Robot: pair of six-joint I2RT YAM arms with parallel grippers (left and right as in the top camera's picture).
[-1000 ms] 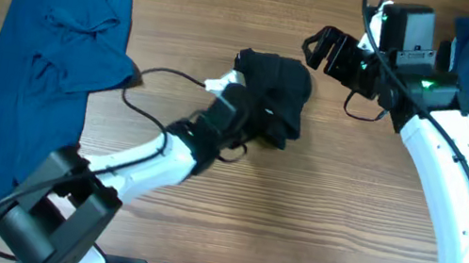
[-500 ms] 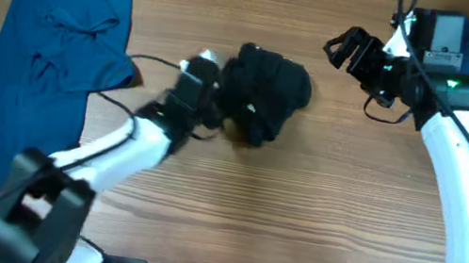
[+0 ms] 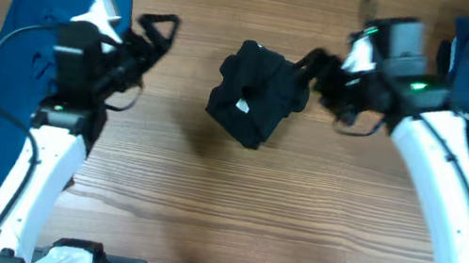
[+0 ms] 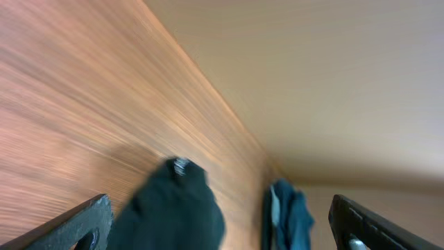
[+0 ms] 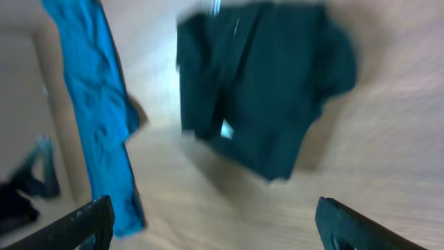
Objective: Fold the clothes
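The black garment [image 3: 255, 92] lies bunched on the desk [image 3: 298, 209] between the two arms. Its right edge is just beside the right jaws, which stand wide apart and hold nothing, though blur hides whether they touch it. The left jaws gape fully and are empty, apart from the black garment and next to the edge of the spread-out blue T-shirt [image 3: 39, 70].
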